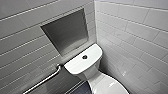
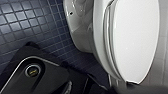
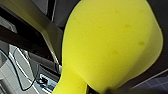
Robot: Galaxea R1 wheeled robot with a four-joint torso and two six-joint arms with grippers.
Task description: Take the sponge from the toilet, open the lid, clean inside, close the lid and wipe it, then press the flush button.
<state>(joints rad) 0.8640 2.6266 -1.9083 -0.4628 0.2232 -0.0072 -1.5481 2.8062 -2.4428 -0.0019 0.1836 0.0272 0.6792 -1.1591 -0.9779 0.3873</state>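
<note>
The white toilet stands in a tiled corner, its tank (image 1: 75, 65) in the middle of the head view. The dark round flush button (image 1: 84, 57) sits in the tank top. The white lid (image 1: 110, 86) lies shut over the bowl; in the left wrist view the lid (image 2: 136, 37) and the bowl's side (image 2: 80, 32) show close by. The bright yellow sponge (image 3: 110, 42) looms large in the right wrist view, pinched narrow at one end where my right gripper (image 3: 98, 90) is shut on it. My left gripper holds nothing that I can see.
A recessed grey niche (image 1: 67, 31) is set in the wall above the tank. A metal grab bar (image 1: 45, 81) runs along the left wall. White tiled walls close in on both sides. Dark blue floor tiles (image 2: 22, 22) lie beside the bowl, with my dark base (image 2: 32, 75) on them.
</note>
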